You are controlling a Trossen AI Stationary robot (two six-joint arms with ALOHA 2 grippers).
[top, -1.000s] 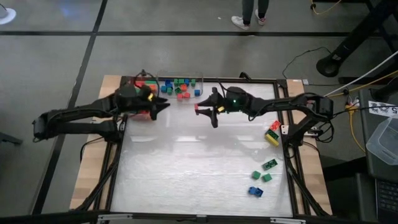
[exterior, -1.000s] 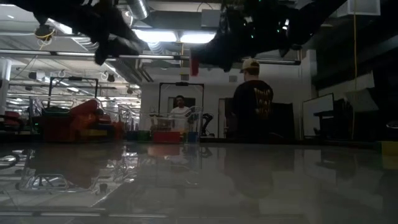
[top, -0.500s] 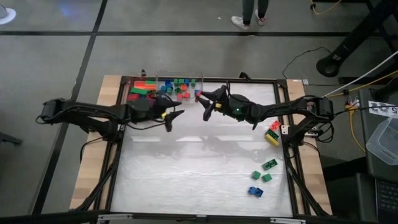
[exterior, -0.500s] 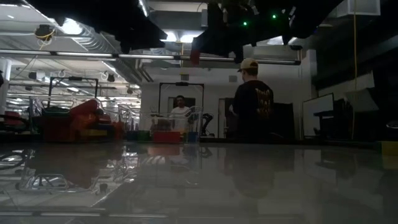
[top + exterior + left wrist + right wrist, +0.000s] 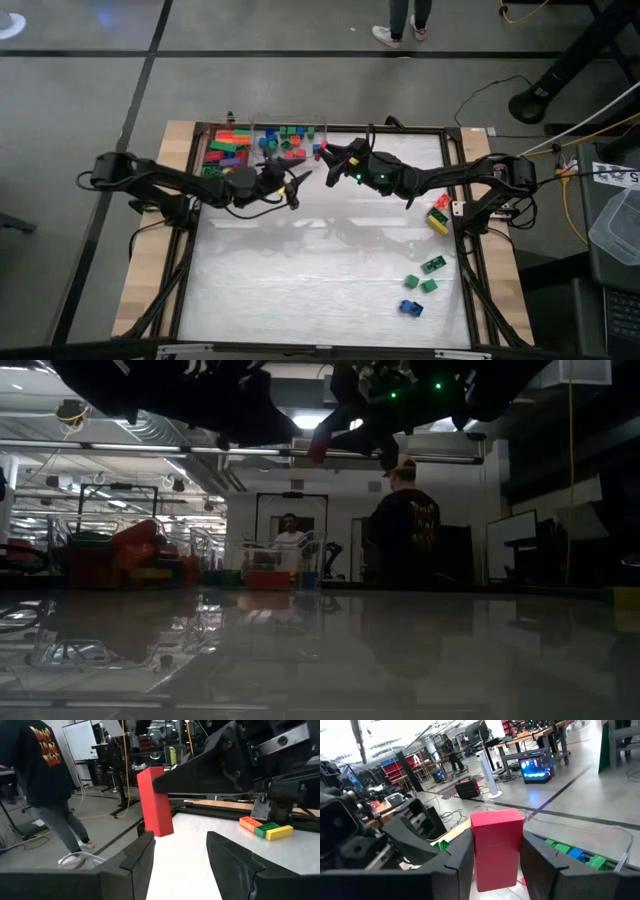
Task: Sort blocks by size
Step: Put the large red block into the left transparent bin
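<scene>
Right gripper (image 5: 322,154) clamps a long red rectangular plastic brick (image 5: 496,847), raised at the table's 12 o'clock edge, just beside the clear bin of small mixed bricks (image 5: 292,140). Left gripper (image 5: 293,187) hovers close by at its 8 o'clock, jaws part-open, empty. Best to check the brick's size, centre over the matching pile, then lower before release.

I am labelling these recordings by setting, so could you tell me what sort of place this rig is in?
Most likely a robotics lab or workshop: an open hall with ceiling ducts, workbenches carrying equipment, red parts bins on shelving, and a whiteboard on the grey floor.
</scene>
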